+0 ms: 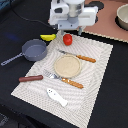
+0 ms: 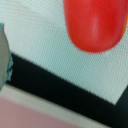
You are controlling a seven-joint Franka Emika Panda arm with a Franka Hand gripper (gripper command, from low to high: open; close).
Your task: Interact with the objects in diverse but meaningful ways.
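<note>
The gripper (image 1: 67, 31) hovers over the tomato (image 1: 67, 39), at the mat's (image 1: 95, 70) eleven o'clock corner; the jaws are open. Likely an approach to grasp: descend next, straddle, close gently.

Around one beige plate (image 1: 67, 65) on one striped mat (image 1: 95, 85) lay one tomato (image 1: 67, 39), one banana (image 1: 48, 37), one pan (image 1: 33, 50), one fish (image 1: 56, 96), one sausage (image 1: 31, 78), one fork (image 1: 64, 79) and one knife (image 1: 77, 56).
</note>
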